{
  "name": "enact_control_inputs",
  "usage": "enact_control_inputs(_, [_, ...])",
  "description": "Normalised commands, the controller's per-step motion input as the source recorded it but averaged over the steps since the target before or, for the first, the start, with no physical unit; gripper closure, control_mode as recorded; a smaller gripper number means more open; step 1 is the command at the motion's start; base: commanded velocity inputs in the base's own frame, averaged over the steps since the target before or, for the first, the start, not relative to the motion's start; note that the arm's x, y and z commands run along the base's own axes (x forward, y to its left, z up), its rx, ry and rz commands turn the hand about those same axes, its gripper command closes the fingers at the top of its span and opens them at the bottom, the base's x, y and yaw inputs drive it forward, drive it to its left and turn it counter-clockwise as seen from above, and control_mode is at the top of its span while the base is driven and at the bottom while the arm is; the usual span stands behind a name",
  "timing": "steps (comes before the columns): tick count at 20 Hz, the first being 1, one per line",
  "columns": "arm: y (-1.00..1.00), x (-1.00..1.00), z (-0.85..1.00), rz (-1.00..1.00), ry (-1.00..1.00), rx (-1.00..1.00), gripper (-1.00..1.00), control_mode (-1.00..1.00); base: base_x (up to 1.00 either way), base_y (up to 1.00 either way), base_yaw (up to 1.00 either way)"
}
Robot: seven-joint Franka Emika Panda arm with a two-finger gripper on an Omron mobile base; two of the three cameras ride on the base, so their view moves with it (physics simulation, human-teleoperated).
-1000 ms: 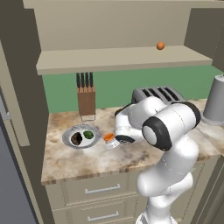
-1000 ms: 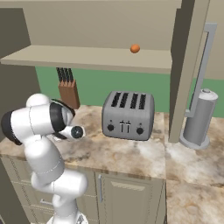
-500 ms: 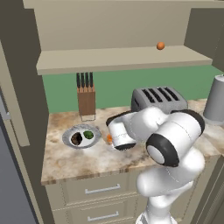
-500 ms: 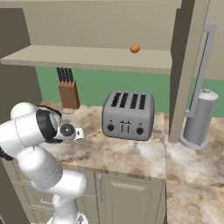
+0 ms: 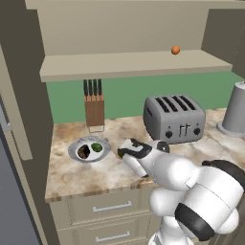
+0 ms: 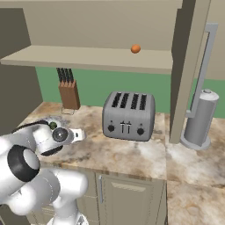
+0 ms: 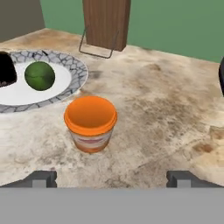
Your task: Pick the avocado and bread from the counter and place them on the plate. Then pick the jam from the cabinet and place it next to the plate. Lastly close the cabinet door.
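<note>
jam, a small orange cup-shaped jar with a pale band, stands upright on the marbled beige-and-brown stone counter, mouth up and long axis vertical, just beside the fluted rim of the round grey-white plate without touching it. the two-finger gripper hangs near the jar with its dark fingertips spread wide, holding nothing. on the plate lie the round dark-green avocado and dark-brown lumpy bread, with the wooden knife block behind the plate.
</note>
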Motion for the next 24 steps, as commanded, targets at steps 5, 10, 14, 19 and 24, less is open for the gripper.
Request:
enact_control_inputs(5, [0.00, -0.01, 1.00, -0.01, 0.02, 0.00, -1.00, -1.00, 0.00, 0.00, 0.00])
enact_control_inputs(10, [-0.21, -0.48, 0.86, -0.13, 0.13, 0.00, -1.00, -1.00, 0.00, 0.00, 0.00])
enact_control_inputs(14, [-0.49, -0.76, 0.65, -0.15, 0.17, 0.00, -1.00, -1.00, 0.00, 0.00, 0.00])
enact_control_inputs(19, [-0.51, -0.66, 0.73, -0.25, 0.13, 0.03, -1.00, -1.00, 0.00, 0.00, 0.00])
enact_control_inputs(24, [-0.35, -0.72, 0.57, -0.15, 0.01, 0.05, -1.00, -1.00, 0.00, 0.00, 0.00])
